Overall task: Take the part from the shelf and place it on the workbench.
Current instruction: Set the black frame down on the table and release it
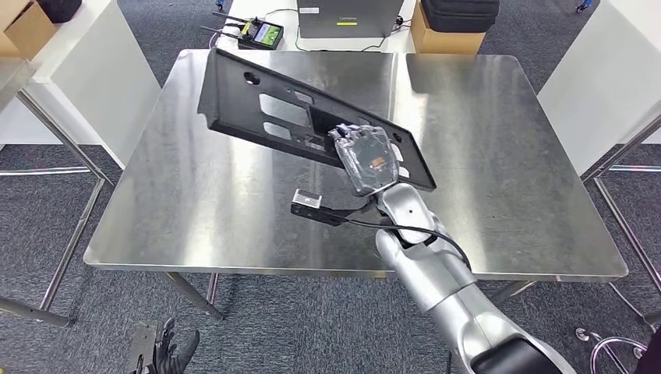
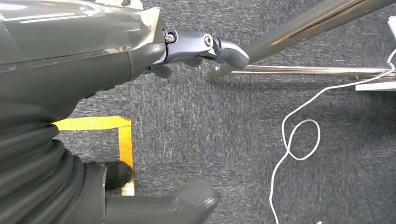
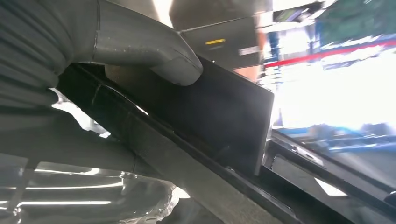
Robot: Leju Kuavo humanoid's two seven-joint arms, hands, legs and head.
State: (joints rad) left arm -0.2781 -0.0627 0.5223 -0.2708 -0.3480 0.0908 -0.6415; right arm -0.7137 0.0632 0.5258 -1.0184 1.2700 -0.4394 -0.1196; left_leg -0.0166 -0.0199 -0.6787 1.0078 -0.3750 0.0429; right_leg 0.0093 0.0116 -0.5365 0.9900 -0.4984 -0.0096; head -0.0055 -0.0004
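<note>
Your right hand [image 1: 366,160] holds the black part [image 1: 257,105] tilted over the workbench [image 1: 195,202]; bare steel lies open toward the near-left and right edges. Past the far edge a controller [image 1: 261,33] and grey box [image 1: 347,17] sit clear of the bench.

No text, brand or number can be read. The grey case [image 1: 348,17] beyond the bench [image 1: 499,156] carries a small yellow-green label, and the right hand [image 1: 366,158] an orange mark, both too small to make out.
</note>
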